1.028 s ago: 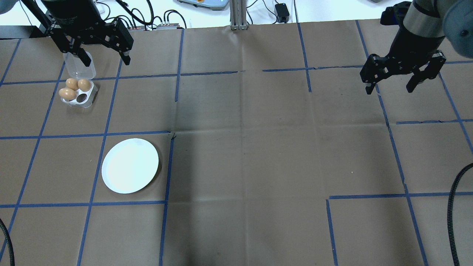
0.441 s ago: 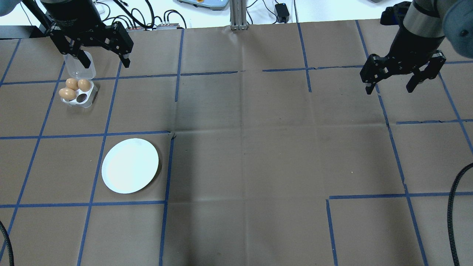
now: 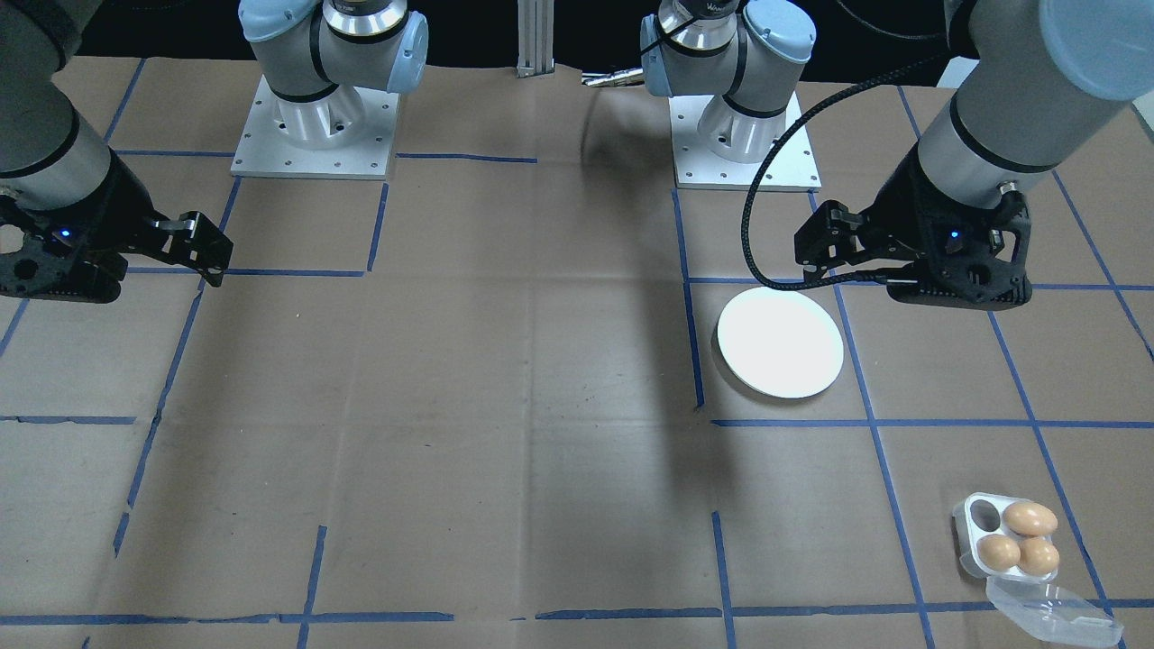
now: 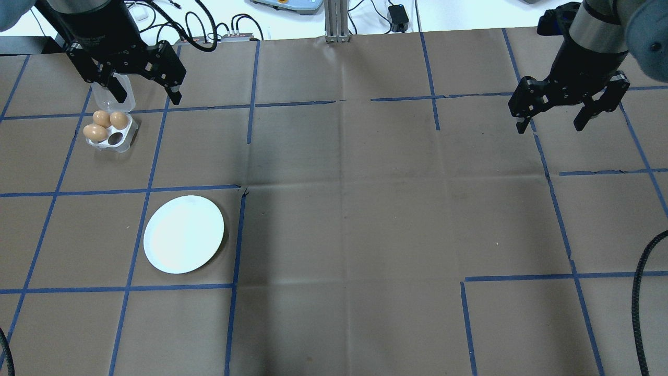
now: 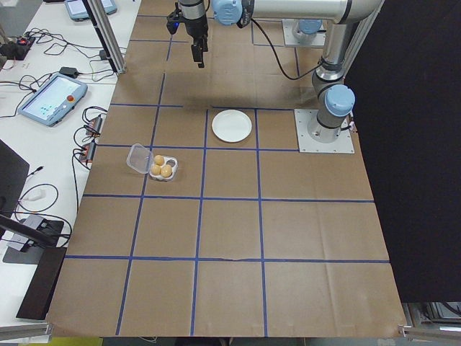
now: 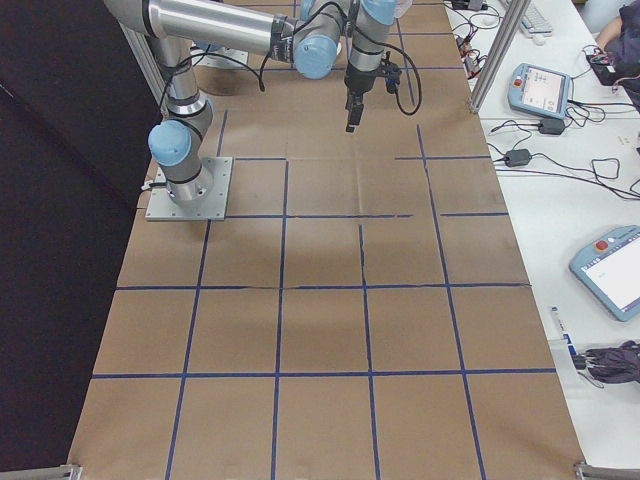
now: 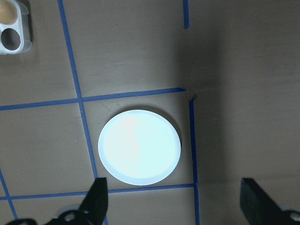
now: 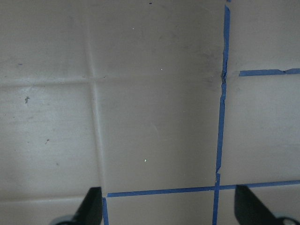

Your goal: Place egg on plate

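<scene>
Task barely started: plate (image 4: 183, 234) is bare, no egg lifted yet, everything left to do (reach, grasp, carry, set down)

Left gripper (image 4: 144, 90) fingers spread wide, holding nothing, up off the table. In the overhead view the egg tray (image 4: 127, 142) shows just below its fingertips; in the front view the gripper hangs by the plate's edge, tray well beyond it toward the operators' side. Left wrist view looks straight down on the plate, between and ahead of the two fingertips, tray corner far off to one side.

Right gripper (image 4: 554, 119) fingers also spread, empty, well apart from plate and eggs, only bare paper between its tips.

Count: 3 brown eggs (image 4: 95, 132) in the 4-cup tray, 1 cup empty; tray's clear lid (image 3: 1053, 613) flipped open; 1 plate; 2 grippers
</scene>
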`<move>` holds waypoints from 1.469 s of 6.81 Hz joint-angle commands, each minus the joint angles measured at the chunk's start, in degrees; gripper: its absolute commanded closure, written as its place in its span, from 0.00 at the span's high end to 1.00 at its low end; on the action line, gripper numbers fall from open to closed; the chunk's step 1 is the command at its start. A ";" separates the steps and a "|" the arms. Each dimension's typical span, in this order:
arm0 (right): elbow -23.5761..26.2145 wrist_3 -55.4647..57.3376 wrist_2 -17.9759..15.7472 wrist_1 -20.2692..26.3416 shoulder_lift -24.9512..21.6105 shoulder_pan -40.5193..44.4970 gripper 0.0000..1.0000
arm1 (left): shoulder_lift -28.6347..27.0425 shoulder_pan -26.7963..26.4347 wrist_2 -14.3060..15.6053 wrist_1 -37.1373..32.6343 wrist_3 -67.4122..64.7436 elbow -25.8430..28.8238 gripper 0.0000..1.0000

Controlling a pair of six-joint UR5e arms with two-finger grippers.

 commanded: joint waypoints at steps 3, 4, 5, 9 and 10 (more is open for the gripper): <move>0.00 0.00 0.00 0.00 0.00 0.00 1.00 | -3.13 16.30 2.78 2.30 11.71 -0.48 0.99; 0.00 0.00 0.00 0.00 0.00 0.00 1.00 | -6.19 19.66 2.95 7.36 14.69 -0.48 0.99; 0.00 0.00 0.00 0.00 0.00 0.00 1.00 | -9.88 21.61 2.96 13.33 15.94 -0.48 0.99; 0.00 0.00 0.00 0.00 0.00 0.00 1.00 | -22.99 24.26 2.78 29.47 20.78 -0.04 0.99; 0.00 0.00 0.00 0.00 0.00 0.00 1.00 | -24.84 24.53 2.34 29.48 20.44 0.05 0.99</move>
